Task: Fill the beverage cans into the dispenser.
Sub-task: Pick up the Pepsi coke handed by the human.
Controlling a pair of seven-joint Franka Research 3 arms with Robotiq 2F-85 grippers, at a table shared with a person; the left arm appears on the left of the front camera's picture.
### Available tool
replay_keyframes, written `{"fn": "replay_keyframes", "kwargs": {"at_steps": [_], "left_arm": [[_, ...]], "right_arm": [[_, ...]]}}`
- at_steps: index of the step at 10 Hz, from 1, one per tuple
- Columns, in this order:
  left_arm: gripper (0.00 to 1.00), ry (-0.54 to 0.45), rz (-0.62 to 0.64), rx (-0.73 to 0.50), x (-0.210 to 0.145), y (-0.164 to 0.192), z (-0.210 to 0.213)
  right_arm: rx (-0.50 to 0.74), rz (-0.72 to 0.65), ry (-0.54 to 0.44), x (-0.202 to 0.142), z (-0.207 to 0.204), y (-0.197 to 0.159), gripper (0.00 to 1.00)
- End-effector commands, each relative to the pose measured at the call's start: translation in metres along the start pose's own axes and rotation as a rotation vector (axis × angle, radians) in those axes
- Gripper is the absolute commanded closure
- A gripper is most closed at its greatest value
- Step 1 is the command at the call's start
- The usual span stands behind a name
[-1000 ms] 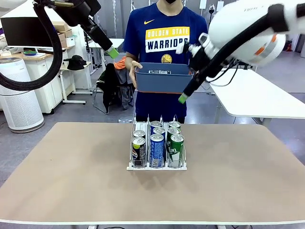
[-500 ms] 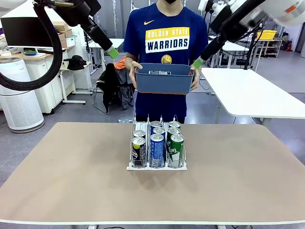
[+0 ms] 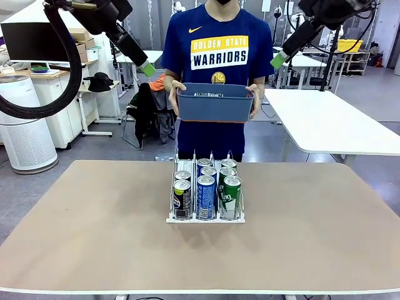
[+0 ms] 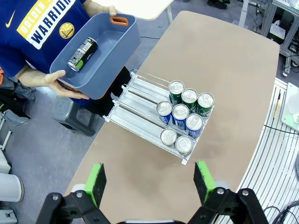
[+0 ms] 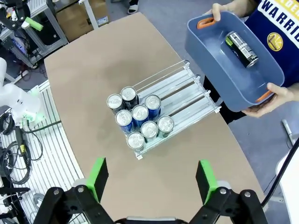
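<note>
Eight cans in dispenser, rear ones half-hidden from front | left gripper wide | right gripper wide

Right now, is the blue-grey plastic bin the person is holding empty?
Not empty. One black drink can lies on its side on the floor of the blue-grey plastic bin, as both wrist views show.
</note>
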State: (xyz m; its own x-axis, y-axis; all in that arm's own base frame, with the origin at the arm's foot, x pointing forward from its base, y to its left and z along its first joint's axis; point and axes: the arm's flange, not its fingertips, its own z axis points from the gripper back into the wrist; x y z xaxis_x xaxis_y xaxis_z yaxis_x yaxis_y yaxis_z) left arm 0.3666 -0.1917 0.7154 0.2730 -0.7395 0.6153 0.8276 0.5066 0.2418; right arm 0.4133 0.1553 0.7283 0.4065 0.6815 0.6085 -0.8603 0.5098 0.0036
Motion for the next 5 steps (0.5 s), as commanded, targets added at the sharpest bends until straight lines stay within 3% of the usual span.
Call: {"fn": "replay_keyframes", "kwargs": {"at_steps": [1,5], "left_arm": [[0.0,0.003,0.002,0.003,-0.001,0.0,0.0],[0.0,0.003,0.002,0.003,-0.001,0.0,0.0]], "right_arm": [[-0.002,-0.027,-0.011,-0.007,0.008,0.006,0.0],[-0.018,-0.018,-0.027,-0.011,0.01,0.021,0.0]]}}
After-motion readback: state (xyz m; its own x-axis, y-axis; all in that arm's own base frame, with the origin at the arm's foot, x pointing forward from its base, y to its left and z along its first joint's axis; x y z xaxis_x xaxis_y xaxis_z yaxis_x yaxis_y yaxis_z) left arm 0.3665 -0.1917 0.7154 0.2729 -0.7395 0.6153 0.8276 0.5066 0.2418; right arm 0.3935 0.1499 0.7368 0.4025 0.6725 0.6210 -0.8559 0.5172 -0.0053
